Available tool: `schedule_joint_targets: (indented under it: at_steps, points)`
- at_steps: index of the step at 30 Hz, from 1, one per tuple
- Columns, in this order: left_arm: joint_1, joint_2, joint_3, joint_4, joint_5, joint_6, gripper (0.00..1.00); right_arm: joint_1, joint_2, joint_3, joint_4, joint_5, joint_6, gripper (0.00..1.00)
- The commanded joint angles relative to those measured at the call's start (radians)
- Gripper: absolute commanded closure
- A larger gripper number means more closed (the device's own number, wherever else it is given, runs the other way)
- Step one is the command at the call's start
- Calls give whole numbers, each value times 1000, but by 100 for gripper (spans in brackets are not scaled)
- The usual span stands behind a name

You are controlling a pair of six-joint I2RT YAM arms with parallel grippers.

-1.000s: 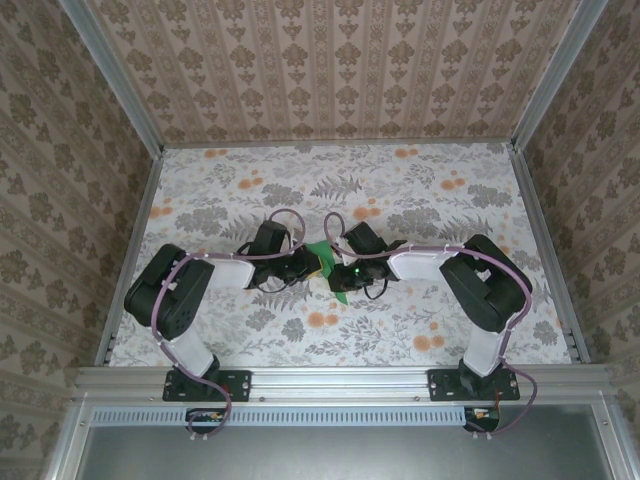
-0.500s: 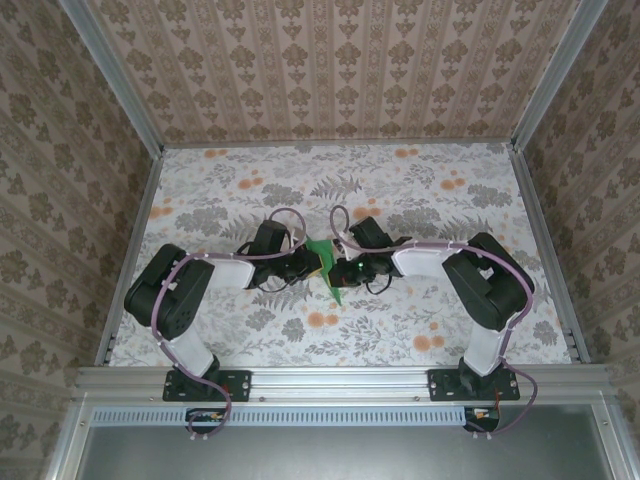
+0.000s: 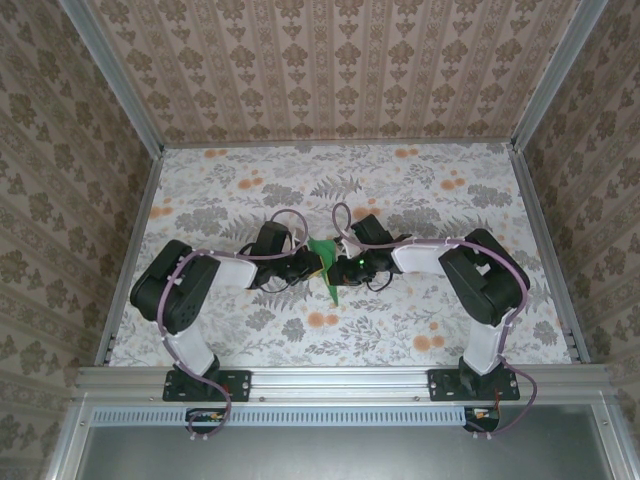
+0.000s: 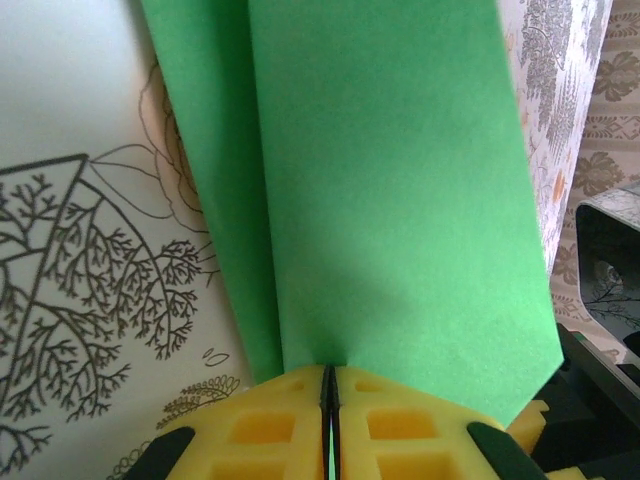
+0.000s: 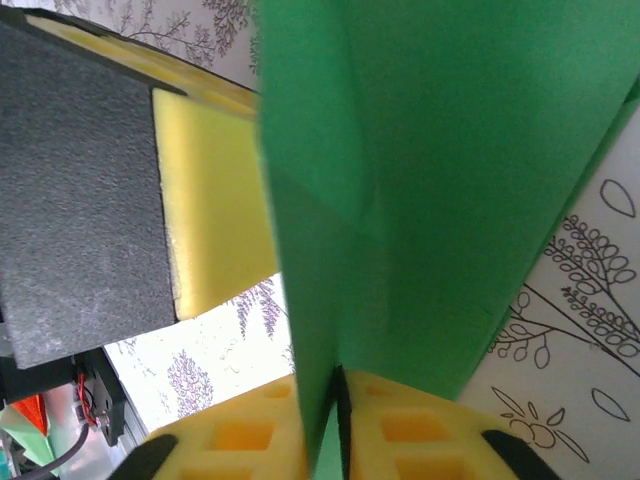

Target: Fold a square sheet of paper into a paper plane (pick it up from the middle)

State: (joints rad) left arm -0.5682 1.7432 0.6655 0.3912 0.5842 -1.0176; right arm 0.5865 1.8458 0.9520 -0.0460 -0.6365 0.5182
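Here, the thin bright green folded paper sheet (image 3: 322,252) is held near the centre of the floral worktop (image 3: 420,190), clamped by the left end effector (image 4: 330,400) from 9 o'clock and the right end effector (image 5: 338,400) from 3 o'clock, presumably to steady the crease.

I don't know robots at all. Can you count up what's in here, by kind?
Robot arms: 2 (left arm, right arm)
Claws: 2 (left claw, right claw)
Green paper: 1 (green paper)
Total: 5
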Motion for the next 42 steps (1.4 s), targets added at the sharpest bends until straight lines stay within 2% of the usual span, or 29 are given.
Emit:
schedule_joint_targets:
  at_steps: [1, 7, 13, 18, 29, 35, 42]
  points:
    - [-3, 19, 20, 18, 9, -6, 89, -4, 7, 29, -51, 4, -22, 76]
    - [-2, 26, 25, 8, 6, -5, 89, 5, -34, 16, -57, 53, -37, 71]
    - [-2, 26, 31, 2, 9, -4, 89, 45, -77, 17, -113, 215, -78, 69]
    - [-2, 26, 34, 0, 10, -4, 89, 95, -111, 23, -149, 353, -81, 63]
    - [-2, 23, 36, -3, 13, -7, 89, 174, -86, 80, -223, 573, -122, 62]
    - [-2, 18, 40, -2, 17, -7, 89, 226, -89, 88, -230, 673, -146, 52]
    - [-5, 7, 40, 0, 21, -12, 89, 266, -57, 114, -241, 779, -154, 46]
